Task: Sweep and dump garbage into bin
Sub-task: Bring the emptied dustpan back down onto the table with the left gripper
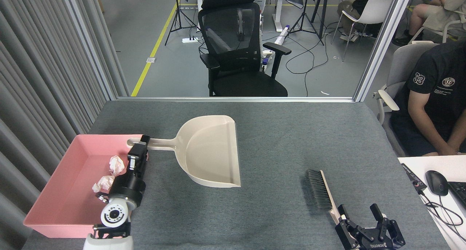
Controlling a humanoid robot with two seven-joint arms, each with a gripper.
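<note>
Dustpan (213, 151) over the table, gripped by the handle in left gripper (142, 143).
Two tissue wads (116, 164) in pink bin (72, 191), just left of it; right gripper (362, 213) spread wide above brush (322, 193) handle end.

The left arm (120, 199) is built of black segments near its far end, with a rounded black cylindrical joint and, below it, a white housing whose round face carries a ring of small dark dots around a dark centre. A thin dark cable or clip shows at its side. The left gripper (144, 141) is a slim black block with a small pale patch on its flank. The right gripper (362, 211) is all black, with angular linked fingers (376, 210), visible pivot screws, and white lettering on the base, too small to read with certainty
</note>
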